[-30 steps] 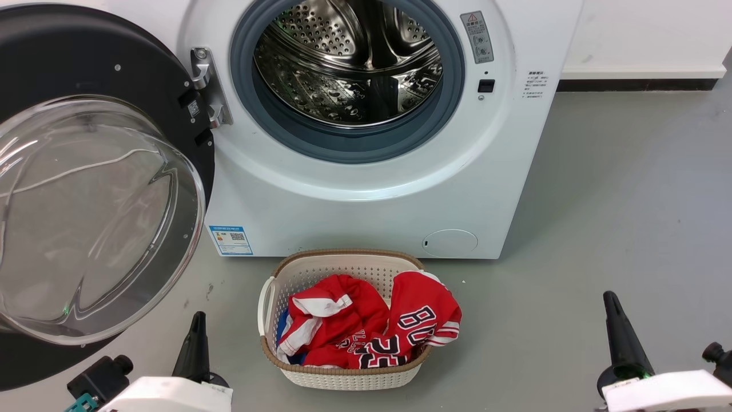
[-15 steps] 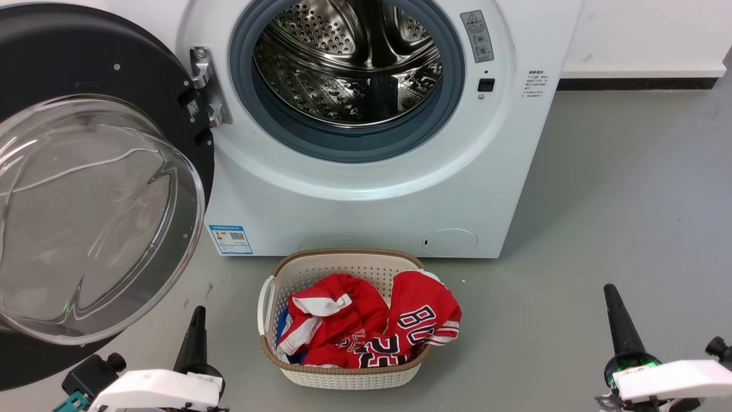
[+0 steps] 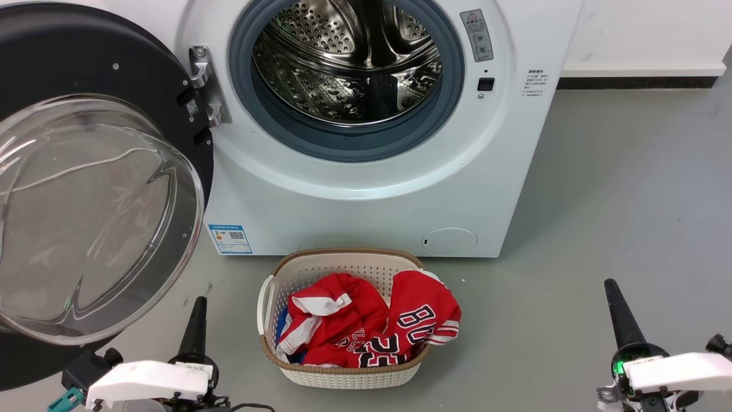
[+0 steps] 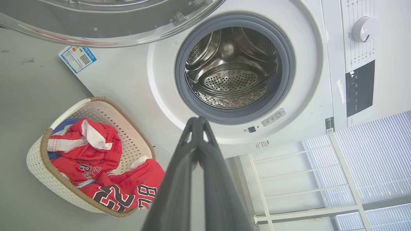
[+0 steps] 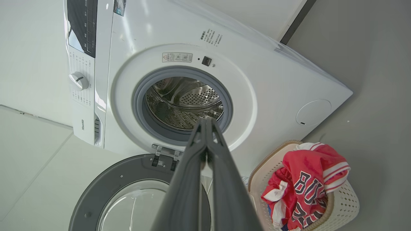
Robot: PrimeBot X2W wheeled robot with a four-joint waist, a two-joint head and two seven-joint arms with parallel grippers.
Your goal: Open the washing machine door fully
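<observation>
The white washing machine (image 3: 366, 200) fills the top of the head view, its steel drum (image 3: 349, 63) exposed inside a grey gasket. The washing machine door (image 3: 86, 212), a black disc with a bulging clear glass bowl, hangs swung wide open to the left on its hinge (image 3: 206, 86). My left gripper (image 3: 197, 306) is low at the left, shut on nothing, just right of the door's lower edge and apart from it. My right gripper (image 3: 611, 289) is low at the right, shut and empty. Both wrist views show the machine (image 4: 244, 73) (image 5: 179, 96) beyond closed fingertips (image 4: 197, 122) (image 5: 205, 123).
A white laundry basket (image 3: 343, 375) with a brown rim stands on the grey floor directly before the machine, between my grippers, holding red and white jerseys (image 3: 372, 326). Open floor (image 3: 629, 200) stretches to the right of the machine, up to a white wall.
Both arms have edged slightly up the head view. The door and basket have stayed where they were.
</observation>
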